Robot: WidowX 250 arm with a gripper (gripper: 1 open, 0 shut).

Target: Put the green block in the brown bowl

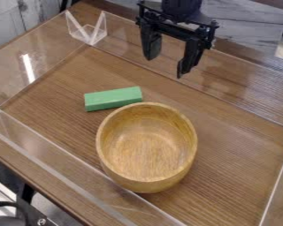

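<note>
I see the gripper (pixel 169 55) hanging over the far part of the desk (pixel 239 150), pointing straight down with its dark fingers (pixel 149 46) spread apart and nothing between them. The green block (pixel 114 98) lies flat on the wood, nearer me and to the left of the gripper, well clear of it. Just beside the block, toward the front, sits the brown bowl (pixel 147 180); its rim comes close to the block's near edge, though from this angle I can't be sure whether they touch. The bowl looks bare inside. A clear plastic wall (pixel 52 53) runs around the desk, and a small clear stand (pixel 87 28) sits at the back left.
</note>
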